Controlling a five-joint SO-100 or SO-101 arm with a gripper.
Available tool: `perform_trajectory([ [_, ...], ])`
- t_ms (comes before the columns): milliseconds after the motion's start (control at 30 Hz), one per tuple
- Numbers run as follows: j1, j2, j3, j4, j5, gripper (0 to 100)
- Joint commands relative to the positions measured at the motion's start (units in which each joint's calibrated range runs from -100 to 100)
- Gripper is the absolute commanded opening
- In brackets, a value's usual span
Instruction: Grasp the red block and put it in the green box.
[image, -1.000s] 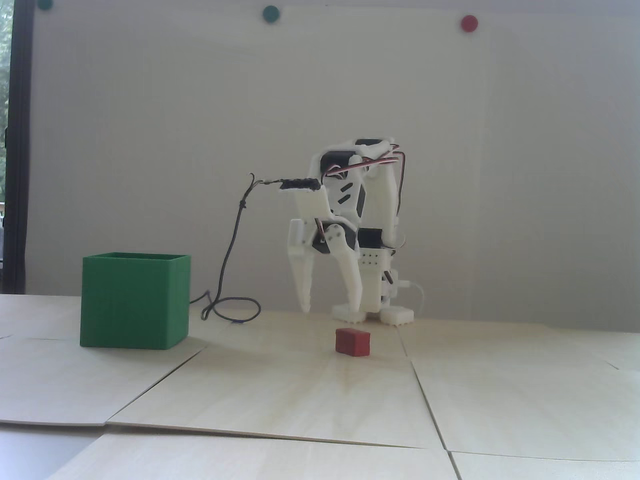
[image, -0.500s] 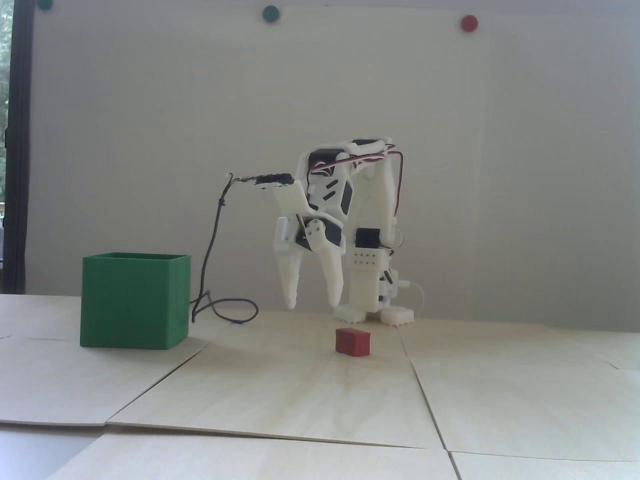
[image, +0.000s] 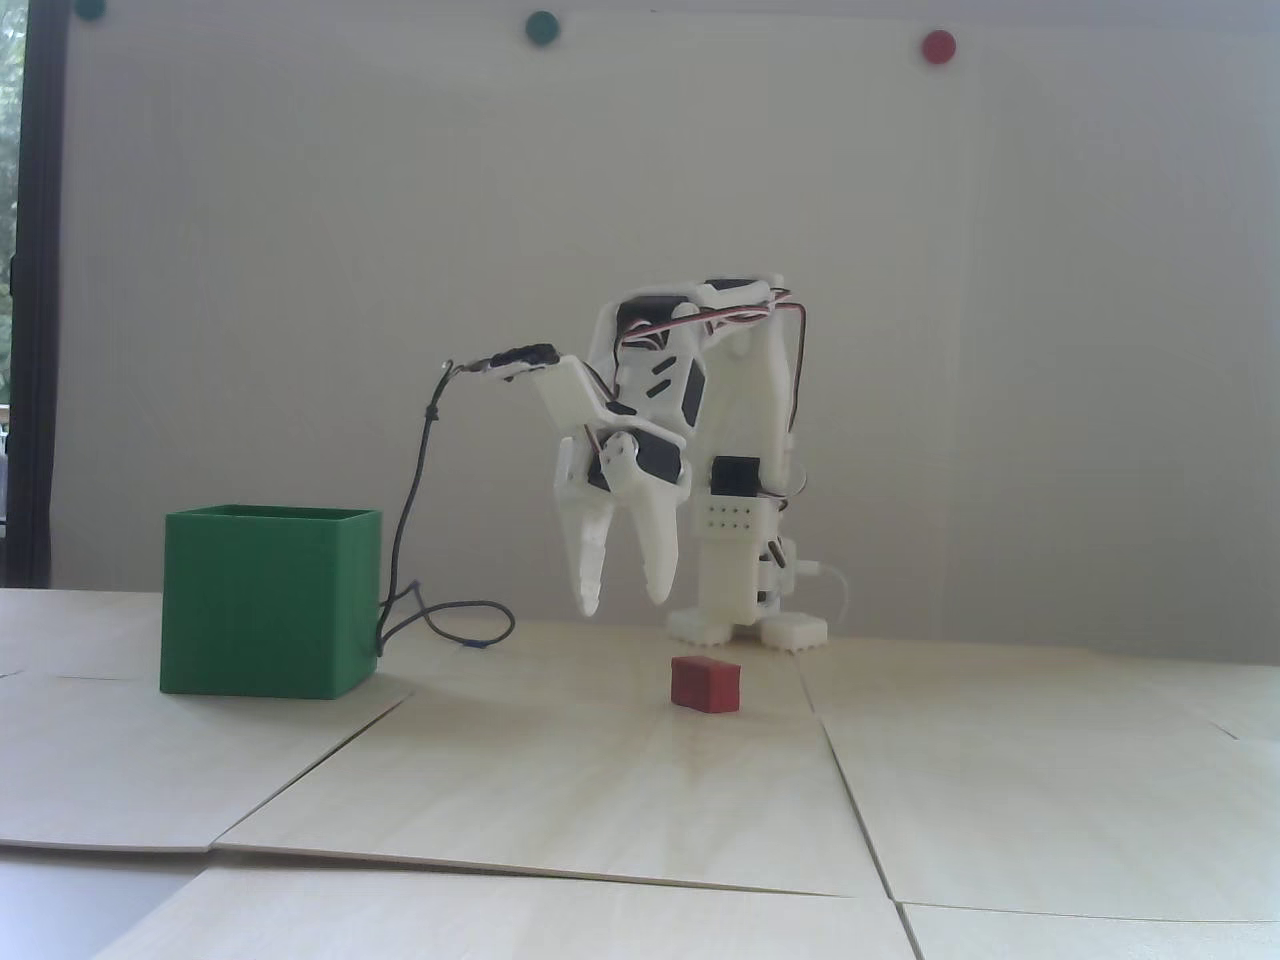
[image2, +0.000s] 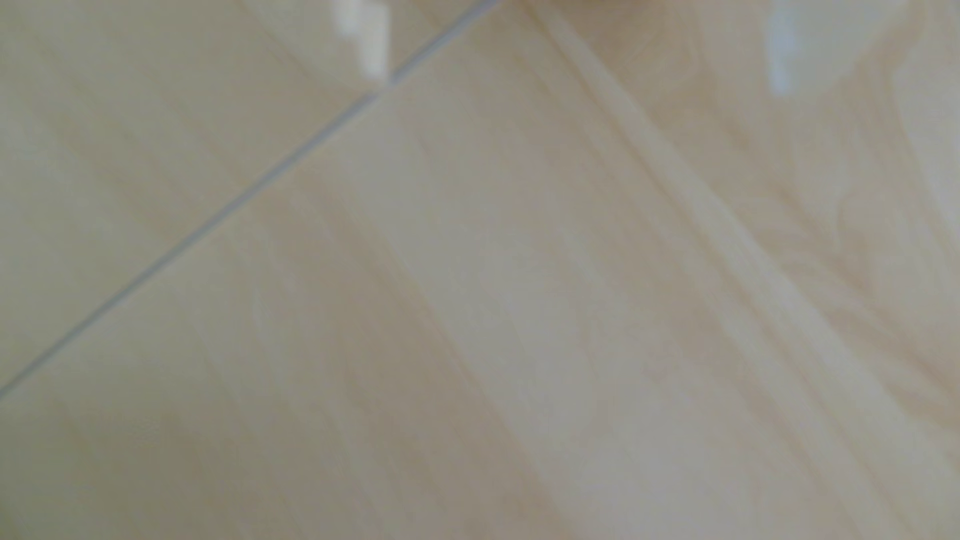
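In the fixed view the red block (image: 706, 684) lies on the pale wooden table in front of the arm's base. The green box (image: 270, 600) stands at the left, open side up. My white gripper (image: 623, 600) hangs point-down above the table, behind and left of the block and right of the box, open with nothing between its fingers. The blurred wrist view shows only wood grain and two white fingertips (image2: 363, 46) at the top edge, with the gripper (image2: 581, 83) apart from anything; block and box are out of that view.
A black cable (image: 440, 615) loops on the table between the box and the arm. The arm's white base (image: 750, 600) stands behind the block. Seams (image: 850, 790) run between the table's boards. Round magnets, such as the red one (image: 938, 45), stick to the back wall.
The gripper has swung left, away from above the block, and risen a little. Its fingertips look closer together than before. Block and box have not moved.
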Motion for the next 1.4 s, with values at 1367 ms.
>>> perform_trajectory([
  [1367,5.39,8.58,-14.24,-0.36,-0.08,26],
])
